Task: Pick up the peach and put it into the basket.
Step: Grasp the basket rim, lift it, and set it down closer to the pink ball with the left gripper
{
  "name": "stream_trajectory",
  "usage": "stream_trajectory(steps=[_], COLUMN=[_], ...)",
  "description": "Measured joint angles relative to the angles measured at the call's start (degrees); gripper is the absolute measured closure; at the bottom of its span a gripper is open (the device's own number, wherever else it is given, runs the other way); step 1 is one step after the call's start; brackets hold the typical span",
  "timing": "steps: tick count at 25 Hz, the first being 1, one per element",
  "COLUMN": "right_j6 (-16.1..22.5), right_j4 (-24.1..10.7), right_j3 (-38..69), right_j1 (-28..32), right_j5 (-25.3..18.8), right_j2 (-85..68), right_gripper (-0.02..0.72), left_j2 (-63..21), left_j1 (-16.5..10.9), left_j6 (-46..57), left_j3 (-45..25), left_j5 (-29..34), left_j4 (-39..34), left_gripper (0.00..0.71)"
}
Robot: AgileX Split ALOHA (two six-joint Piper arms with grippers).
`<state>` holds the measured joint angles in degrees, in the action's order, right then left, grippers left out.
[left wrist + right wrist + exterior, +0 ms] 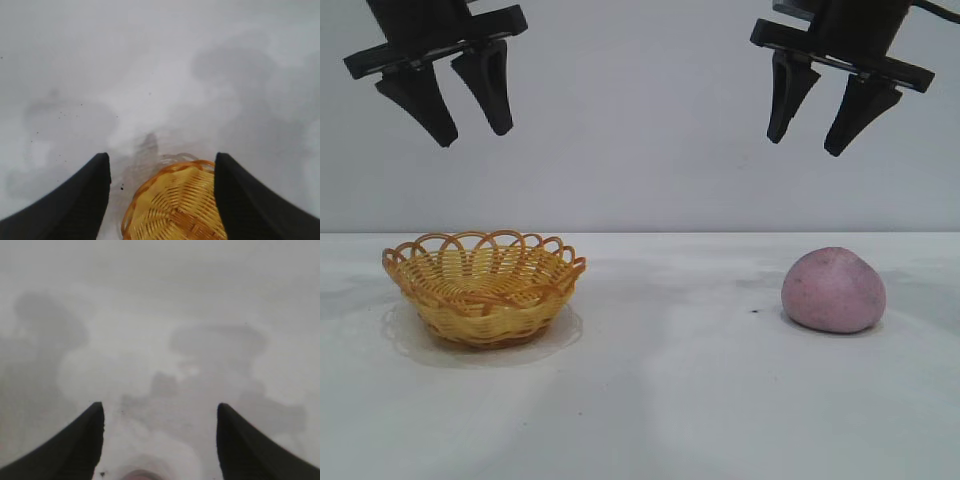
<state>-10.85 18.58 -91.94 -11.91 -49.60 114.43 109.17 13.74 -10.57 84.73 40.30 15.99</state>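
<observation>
The pinkish-purple peach (833,290) sits on the white table at the right. The yellow woven basket (483,285) with an orange-brown looped rim stands at the left and holds nothing. My right gripper (806,142) hangs open high above the peach, a little to its left. In the right wrist view only a sliver of the peach (140,475) shows below the open gripper (160,410). My left gripper (474,134) hangs open high above the basket. In the left wrist view the basket (175,210) lies between the fingers of the open gripper (161,160).
The white table (670,380) spreads between basket and peach. A plain grey wall stands behind. A small dark speck (754,312) lies left of the peach.
</observation>
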Motion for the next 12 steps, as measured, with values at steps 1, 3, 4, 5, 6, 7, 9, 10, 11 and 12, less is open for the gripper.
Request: stream_trajectory(steps=[1, 3, 4, 5, 6, 7, 9, 10, 11, 12], right_j6=[0.0, 0.0, 0.0, 0.0, 0.0, 0.0, 0.0, 0.0, 0.0, 0.0], right_j4=[0.0, 0.0, 0.0, 0.0, 0.0, 0.0, 0.0, 0.0, 0.0, 0.0], right_j3=[0.0, 0.0, 0.0, 0.0, 0.0, 0.0, 0.0, 0.0, 0.0, 0.0], right_j1=[0.0, 0.0, 0.0, 0.0, 0.0, 0.0, 0.0, 0.0, 0.0, 0.0], right_j5=[0.0, 0.0, -0.1, -0.3, -0.4, -0.4, -0.4, -0.4, -0.4, -0.4], right_j2=[0.0, 0.0, 0.0, 0.0, 0.0, 0.0, 0.0, 0.0, 0.0, 0.0], right_gripper=[0.285, 0.285, 0.285, 0.285, 0.285, 0.285, 0.285, 0.285, 0.285, 0.285], left_j2=[0.0, 0.0, 0.0, 0.0, 0.0, 0.0, 0.0, 0.0, 0.0, 0.0], left_j1=[0.0, 0.0, 0.0, 0.0, 0.0, 0.0, 0.0, 0.0, 0.0, 0.0], left_j6=[0.0, 0.0, 0.0, 0.0, 0.0, 0.0, 0.0, 0.0, 0.0, -0.1], left_j3=[0.0, 0.0, 0.0, 0.0, 0.0, 0.0, 0.0, 0.0, 0.0, 0.0], left_j5=[0.0, 0.0, 0.1, 0.1, 0.1, 0.1, 0.2, 0.3, 0.6, 1.3], left_j4=[0.0, 0.0, 0.0, 0.0, 0.0, 0.0, 0.0, 0.0, 0.0, -0.1], left_gripper=[0.313, 0.313, 0.313, 0.313, 0.313, 0.313, 0.313, 0.313, 0.313, 0.313])
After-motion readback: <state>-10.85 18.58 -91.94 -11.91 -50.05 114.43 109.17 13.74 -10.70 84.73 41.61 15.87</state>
